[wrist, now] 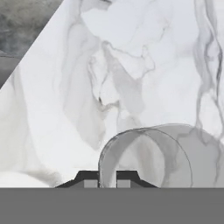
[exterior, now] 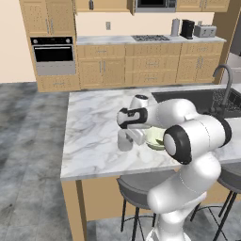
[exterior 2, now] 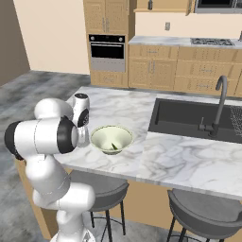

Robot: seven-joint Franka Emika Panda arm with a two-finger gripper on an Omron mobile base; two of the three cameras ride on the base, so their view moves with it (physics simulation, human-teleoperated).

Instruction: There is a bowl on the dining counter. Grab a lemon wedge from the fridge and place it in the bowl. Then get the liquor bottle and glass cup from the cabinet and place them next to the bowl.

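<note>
A clear glass cup [exterior: 124, 141] stands upright on the marble dining counter [exterior: 94, 136], just left of the pale green bowl [exterior: 156, 139]. My gripper [exterior: 129, 136] reaches down over the cup. In the hand view the gripper [wrist: 107, 180] has its fingertips [wrist: 90, 179] close together, beside the near wall of the glass cup [wrist: 146, 153] at its rim. The bowl [exterior 2: 112, 138] holds a small lemon wedge [exterior 2: 114, 146]. The liquor bottle is in the open upper cabinet at the back.
A dark sink [exterior 2: 189, 118] with a curved faucet [exterior 2: 220, 104] lies to the right of the bowl. Grey stools [exterior: 136, 188] stand under the counter's near edge. Bare marble spreads left of and beyond the cup.
</note>
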